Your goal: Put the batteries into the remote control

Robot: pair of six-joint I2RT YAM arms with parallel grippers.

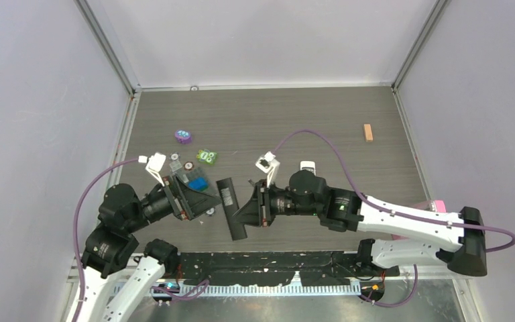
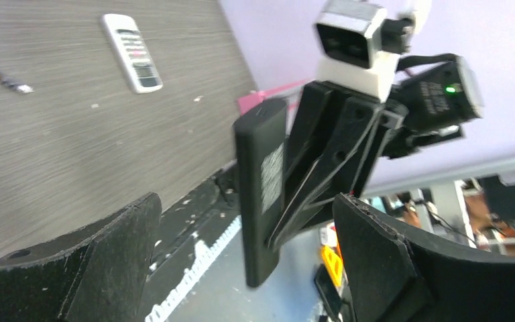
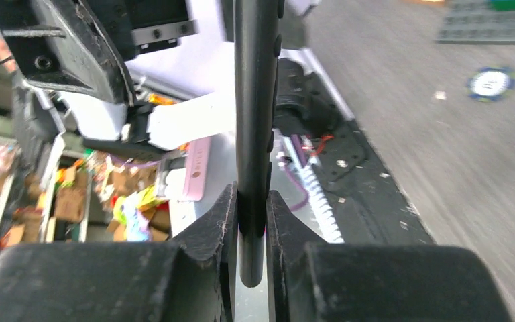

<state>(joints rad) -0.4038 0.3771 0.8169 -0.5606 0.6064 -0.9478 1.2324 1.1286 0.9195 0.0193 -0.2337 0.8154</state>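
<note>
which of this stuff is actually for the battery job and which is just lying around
For the job: black remote, gripped by the right hand; slim battery.

Lying about: white remote, wooden block, purple round piece, green piece, blue brick.

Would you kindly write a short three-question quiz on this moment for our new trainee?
1. True or false: the left gripper is clamped on the black remote.
2. Which holds the black remote? A) left gripper B) right gripper C) neither
3. Fill in: the white remote lies on the ____.
Key: 1 false, its fingers stand open; 2 B; 3 table.
</note>
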